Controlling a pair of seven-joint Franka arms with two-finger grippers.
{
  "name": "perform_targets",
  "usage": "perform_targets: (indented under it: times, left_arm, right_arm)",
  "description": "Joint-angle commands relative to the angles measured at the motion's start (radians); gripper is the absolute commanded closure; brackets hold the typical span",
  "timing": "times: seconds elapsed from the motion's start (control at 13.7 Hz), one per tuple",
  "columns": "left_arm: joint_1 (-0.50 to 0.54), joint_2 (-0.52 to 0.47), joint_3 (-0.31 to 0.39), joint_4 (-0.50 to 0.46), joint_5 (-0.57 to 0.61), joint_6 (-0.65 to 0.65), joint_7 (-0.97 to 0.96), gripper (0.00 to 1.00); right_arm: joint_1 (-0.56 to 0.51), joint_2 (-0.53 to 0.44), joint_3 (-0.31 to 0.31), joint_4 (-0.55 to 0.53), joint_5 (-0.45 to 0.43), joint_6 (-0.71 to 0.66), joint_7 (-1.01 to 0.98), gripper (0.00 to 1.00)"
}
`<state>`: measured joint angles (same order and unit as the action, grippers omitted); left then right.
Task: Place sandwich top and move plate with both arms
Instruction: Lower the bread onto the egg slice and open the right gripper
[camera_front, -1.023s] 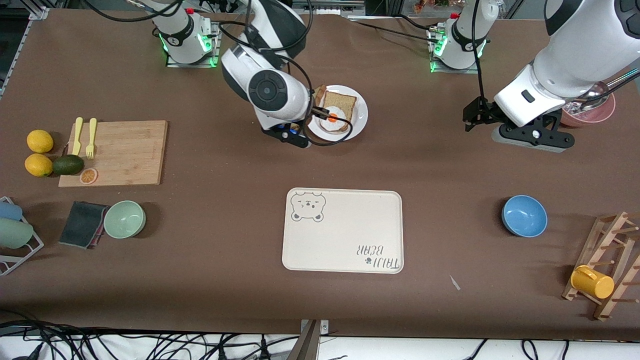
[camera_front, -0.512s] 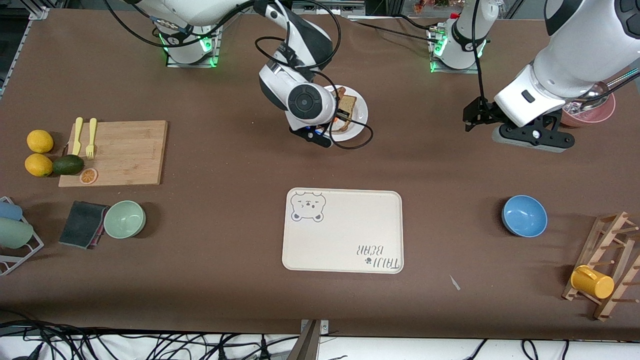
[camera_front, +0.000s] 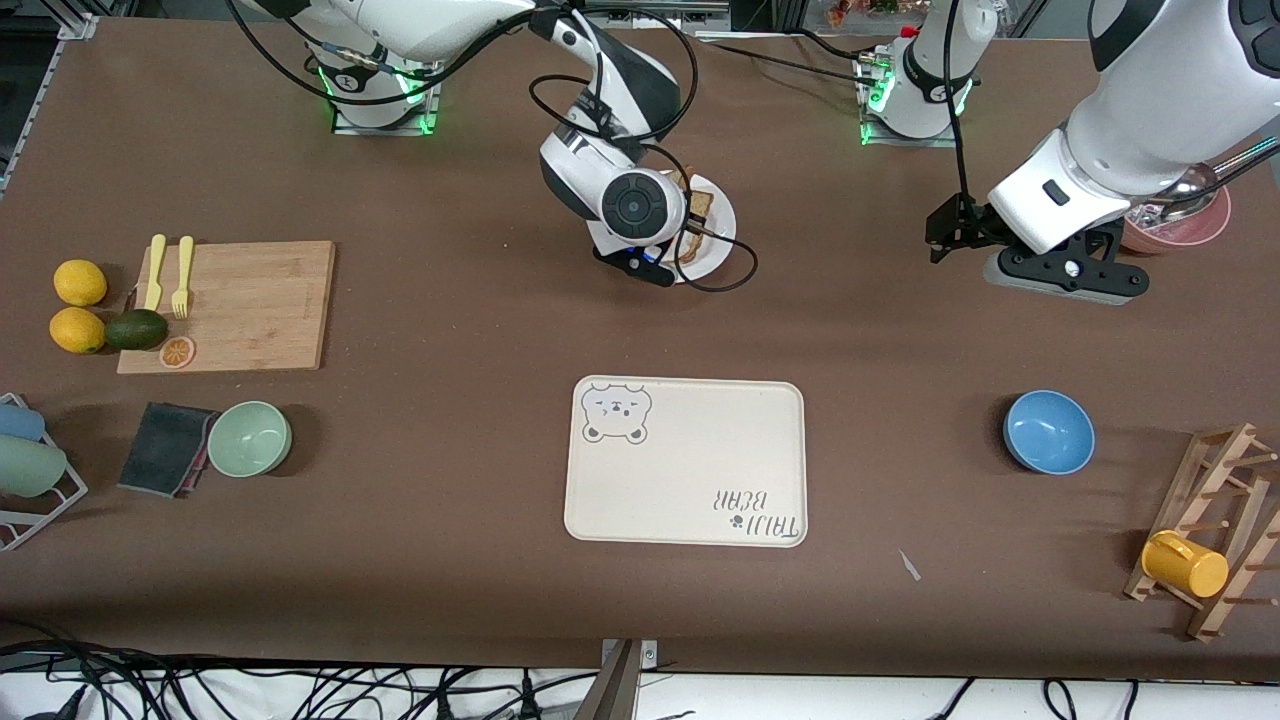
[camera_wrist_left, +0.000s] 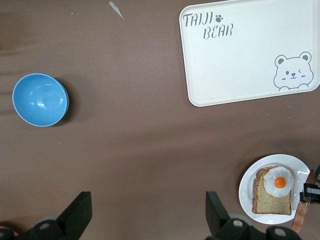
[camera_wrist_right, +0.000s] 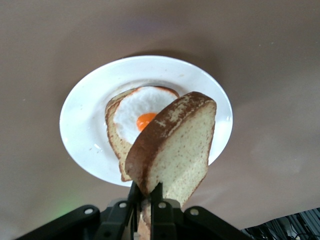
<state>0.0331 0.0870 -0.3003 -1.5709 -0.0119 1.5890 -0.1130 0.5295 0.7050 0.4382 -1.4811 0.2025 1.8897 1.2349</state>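
The right gripper (camera_wrist_right: 146, 200) pinches the sandwich top (camera_wrist_right: 172, 145) by one edge, tilted over the plate (camera_wrist_right: 80, 131); let go at that slant, I judge it could slide off the egg slice (camera_wrist_right: 131, 122) directly beneath. The left gripper (camera_wrist_left: 146, 220) waits, spread, over bare table near the pink bowl (camera_front: 1190, 222).

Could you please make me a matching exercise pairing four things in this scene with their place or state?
Things:
1. bread top
2. egg slice
3. left claw
4. tray

Places or states:
A. lying on the plate
B. open, over bare table
C. held in the right claw, over the plate
D. nearer to the front camera than the plate

Pairs: 1-C, 2-A, 3-B, 4-D
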Motion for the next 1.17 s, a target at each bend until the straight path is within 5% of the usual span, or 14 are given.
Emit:
perform_targets:
  times: [0.0, 0.29, 0.51, 0.73, 0.95, 1.1]
  left_arm:
    - [0.005, -0.003, -0.002, 0.002, -0.025, -0.012, 0.004, 0.0]
    - [0.008, -0.003, -0.002, 0.0, -0.025, -0.018, 0.009, 0.0]
    - [0.005, 0.004, -0.002, 0.008, -0.025, -0.038, 0.009, 0.0]
    - [-0.001, 0.016, -0.002, 0.008, -0.025, -0.038, 0.012, 0.0]
    - [-0.007, 0.026, -0.003, 0.006, -0.045, -0.041, 0.012, 0.0]
    - [0.005, 0.049, -0.003, -0.001, -0.176, -0.11, 0.013, 0.0]
  right_arm:
    - [0.01, 0.043, -0.006, 0.013, -0.037, 0.014, 0.014, 0.77]
    - [0.023, 0.041, -0.004, 0.021, -0.032, 0.049, 0.011, 0.47]
    - [0.023, 0.038, -0.001, 0.025, -0.031, 0.085, 0.015, 0.06]
    - [0.003, -0.025, -0.025, 0.025, -0.041, 0.075, 0.015, 0.01]
    - [0.001, -0.087, -0.117, 0.028, -0.107, 0.084, 0.008, 0.0]
    - [-0.003, -0.096, -0.159, 0.077, -0.184, 0.104, 0.002, 0.0]
